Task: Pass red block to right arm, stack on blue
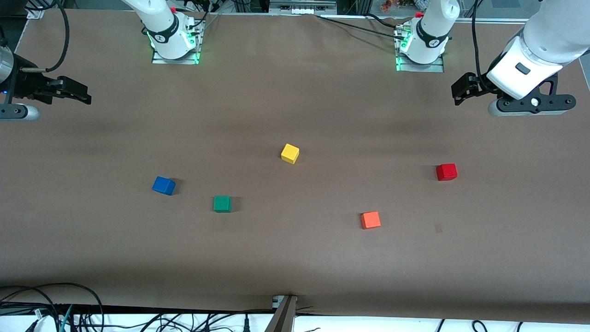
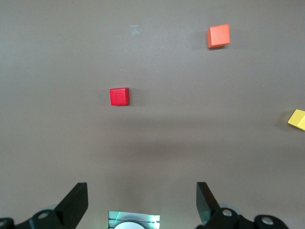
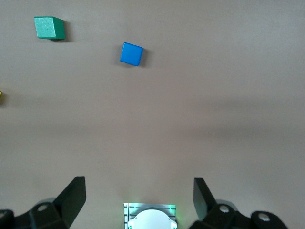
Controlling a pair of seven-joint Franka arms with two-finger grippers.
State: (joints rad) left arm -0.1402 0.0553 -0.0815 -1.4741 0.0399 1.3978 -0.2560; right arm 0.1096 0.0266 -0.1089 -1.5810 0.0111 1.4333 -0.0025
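The red block (image 1: 446,172) sits on the brown table toward the left arm's end; it also shows in the left wrist view (image 2: 119,96). The blue block (image 1: 163,186) sits toward the right arm's end and shows in the right wrist view (image 3: 131,54). My left gripper (image 1: 462,90) hangs above the table at the left arm's end, open and empty (image 2: 141,191), well apart from the red block. My right gripper (image 1: 78,94) hangs above the table's edge at the right arm's end, open and empty (image 3: 139,186), well apart from the blue block.
A green cube (image 1: 222,204) lies beside the blue block, slightly nearer the front camera. A yellow cube (image 1: 290,153) sits mid-table. An orange cube (image 1: 370,220) lies nearer the front camera than the red block. Both arm bases (image 1: 173,44) (image 1: 420,48) stand farthest from the camera.
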